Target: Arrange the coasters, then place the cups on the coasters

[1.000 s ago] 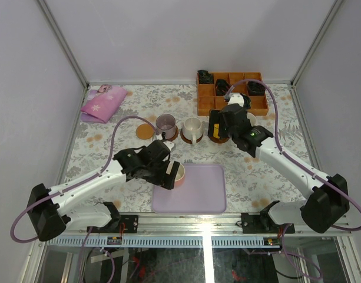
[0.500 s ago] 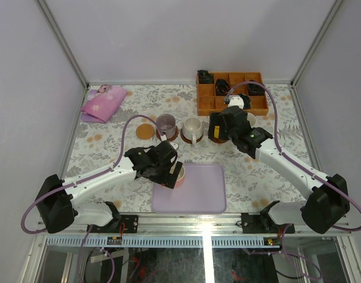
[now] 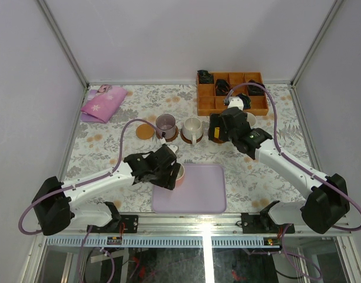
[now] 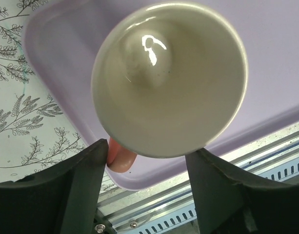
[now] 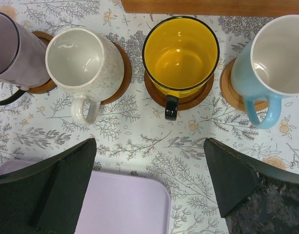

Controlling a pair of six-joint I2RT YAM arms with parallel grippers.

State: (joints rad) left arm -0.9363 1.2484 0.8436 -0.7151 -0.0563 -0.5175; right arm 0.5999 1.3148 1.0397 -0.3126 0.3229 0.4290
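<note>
The pink cup [image 4: 169,78] stands upright in the far-left part of the lavender tray [image 3: 204,197], the only cup not yet on a coaster. The left gripper [image 4: 147,155] straddles its handle, a finger on each side. The fingers do not pinch it yet.

The bare coaster [image 3: 145,131] lies at the left end of the row, just beside the purple cup [image 3: 166,124], so room there looks tight on its right and open toward the table's left edge.

The white cup [image 5: 83,61], yellow cup [image 5: 181,51] and blue cup [image 5: 281,53] sit on coasters. The right gripper [image 5: 149,161] hangs over the row's near side, empty, jaws wide.
</note>
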